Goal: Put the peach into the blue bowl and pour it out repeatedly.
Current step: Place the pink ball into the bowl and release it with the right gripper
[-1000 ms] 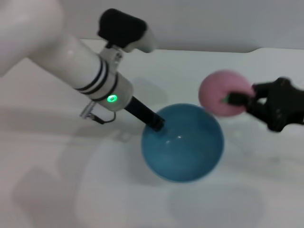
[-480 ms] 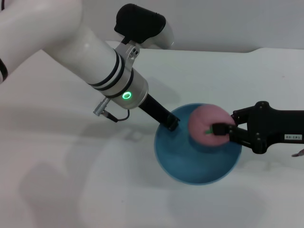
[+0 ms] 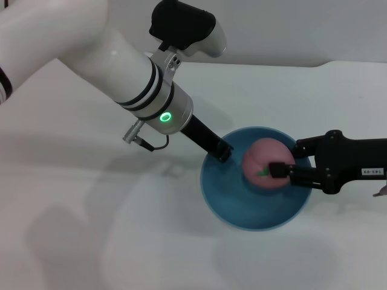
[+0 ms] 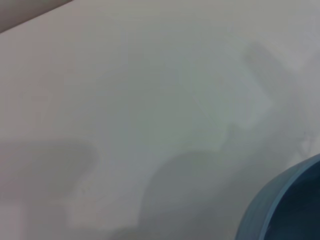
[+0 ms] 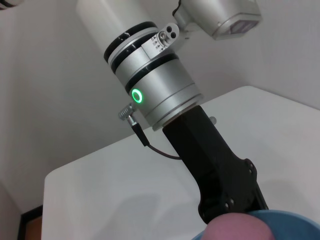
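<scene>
Peach point(image 3: 264, 164): round, with no long axis; its green leaf mark faces the right tool.
Right tool point(image 3: 279, 170): opening on the peach, letting it go inside the bowl's opening.
Blue bowl point(image 3: 242, 211): upright on the white table point(image 3: 91, 211), toward the right edge, opening up.
Left tool point(image 3: 221, 151): clamped on the bowl's far-left rim.
Left wrist view: only a stretch of bowl rim point(image 4: 260, 210) and table.
Right wrist view: left arm point(image 5: 165, 95) above the peach's top point(image 5: 240, 227).
</scene>
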You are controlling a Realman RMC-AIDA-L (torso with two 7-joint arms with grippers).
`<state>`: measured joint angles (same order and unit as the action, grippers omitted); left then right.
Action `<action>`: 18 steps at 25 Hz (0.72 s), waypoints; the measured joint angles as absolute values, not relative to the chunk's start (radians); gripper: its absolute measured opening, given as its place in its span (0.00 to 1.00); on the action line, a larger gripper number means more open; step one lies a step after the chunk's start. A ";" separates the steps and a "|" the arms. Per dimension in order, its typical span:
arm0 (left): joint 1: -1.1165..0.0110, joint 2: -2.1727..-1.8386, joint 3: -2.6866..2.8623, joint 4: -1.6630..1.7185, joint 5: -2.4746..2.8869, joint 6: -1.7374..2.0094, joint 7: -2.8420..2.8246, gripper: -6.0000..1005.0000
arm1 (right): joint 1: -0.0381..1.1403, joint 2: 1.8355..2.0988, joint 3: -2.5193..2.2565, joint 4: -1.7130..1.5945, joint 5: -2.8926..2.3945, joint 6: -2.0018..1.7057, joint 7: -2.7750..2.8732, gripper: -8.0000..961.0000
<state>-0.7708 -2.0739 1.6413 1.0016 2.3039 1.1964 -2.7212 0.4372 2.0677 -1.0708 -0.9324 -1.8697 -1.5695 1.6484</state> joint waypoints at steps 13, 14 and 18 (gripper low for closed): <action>-0.772 -2.073 1.641 1.007 2.304 1.195 -2.714 0.01 | 0.455 2.068 -1.067 -0.964 -1.906 -1.571 1.726 0.49; -0.772 -2.073 1.641 1.007 2.305 1.195 -2.714 0.01 | 0.454 2.068 -1.066 -0.966 -1.904 -1.571 1.726 0.53; -0.769 -2.072 1.641 1.007 2.310 1.193 -2.713 0.01 | 0.450 2.070 -1.041 -0.982 -1.899 -1.571 1.727 0.67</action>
